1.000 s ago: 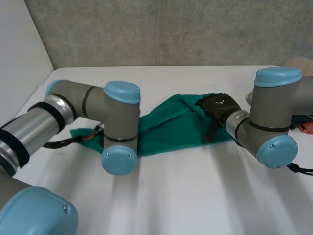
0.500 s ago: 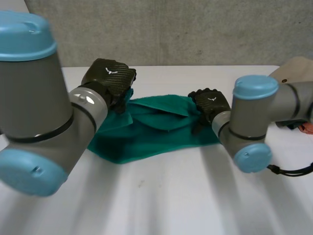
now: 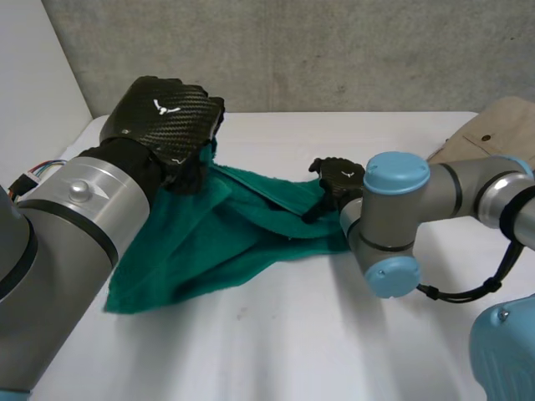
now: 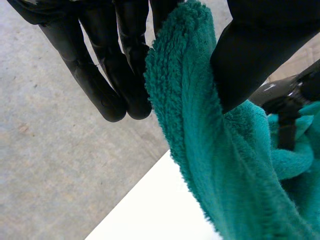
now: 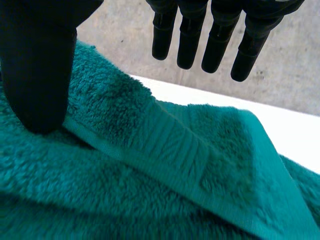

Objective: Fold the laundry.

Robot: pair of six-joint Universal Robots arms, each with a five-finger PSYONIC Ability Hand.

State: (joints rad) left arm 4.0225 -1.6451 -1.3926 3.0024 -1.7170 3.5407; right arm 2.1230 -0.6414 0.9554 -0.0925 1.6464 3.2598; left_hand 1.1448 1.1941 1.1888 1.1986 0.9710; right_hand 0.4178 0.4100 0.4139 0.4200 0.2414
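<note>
A green towel lies across the middle of the white table, its left part lifted. My left hand is raised above the towel's left end. In the left wrist view the fingers and thumb pinch an edge of the towel, which hangs down from the grip. My right hand rests on the towel's right end. In the right wrist view its thumb presses the towel near a hemmed edge, and the straight fingers hover above the cloth.
A beige cloth lies at the table's back right, behind my right arm. A grey wall stands along the table's far edge. Bare table stretches in front of the towel.
My left hand has come out from behind its arm and risen with the towel's left edge, pulling that end off the table. My right hand has stayed on the towel's right end.
</note>
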